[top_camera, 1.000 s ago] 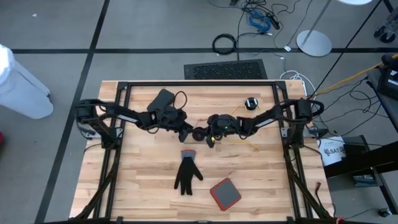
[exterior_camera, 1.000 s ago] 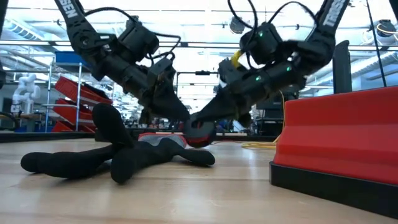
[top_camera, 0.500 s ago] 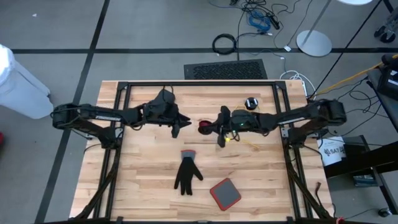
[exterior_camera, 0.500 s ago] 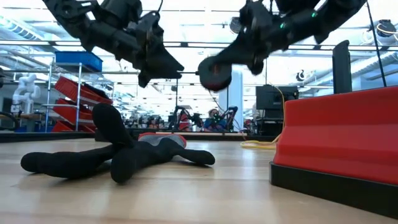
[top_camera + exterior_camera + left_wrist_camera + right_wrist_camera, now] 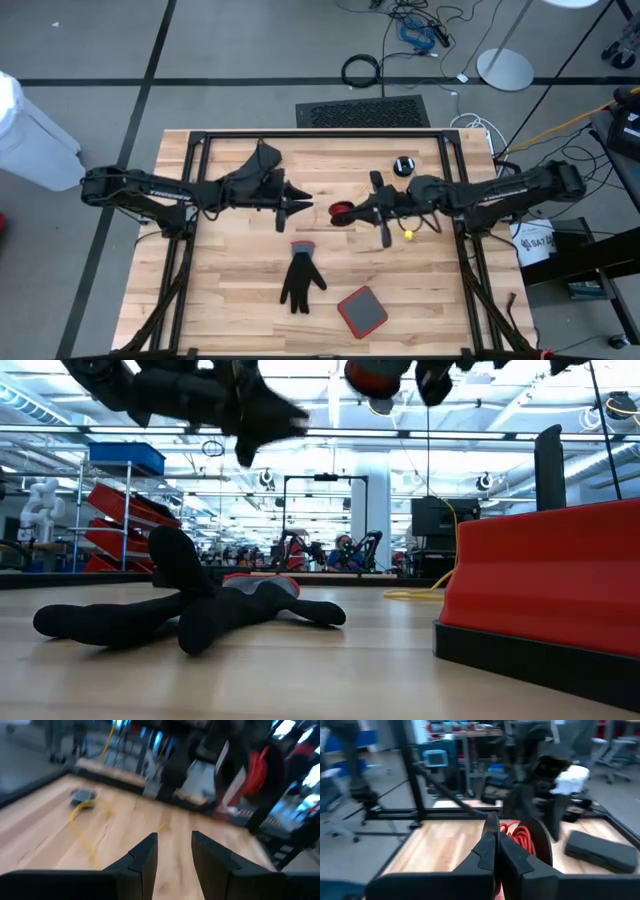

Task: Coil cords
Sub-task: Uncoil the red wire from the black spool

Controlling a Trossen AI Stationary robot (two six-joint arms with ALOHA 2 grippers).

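The right gripper [image 5: 342,212] is up in the air over the middle of the bench [image 5: 230,290], its fingers pinched tight on a round red reel [image 5: 341,212]. In its wrist view the reel [image 5: 525,842] shows red cord wound around it behind the closed fingers [image 5: 487,851]. From the low view the reel [image 5: 372,375] hangs well above the wood, with a thin line dropping down from near it.

The left gripper [image 5: 298,197] hovers just across from the reel, apart from it, fingers [image 5: 145,857] spread and holding nothing.

The yellow cord [image 5: 408,234] is what I'd watch. It trails loose on the wood at the far right side. In the left wrist view a yellow strand [image 5: 90,827] runs in a slack curve from a small dark puck [image 5: 82,795]; I can't tell whether that puck is the one [image 5: 403,165] near the far edge.

So I'd say the job is partway at best. One reel looks wound and is in hand, but the yellow cord lies uncoiled, and the puck by the far edge sits untouched. The black glove [image 5: 300,275] and the red box [image 5: 361,311] near the front have no part in it.
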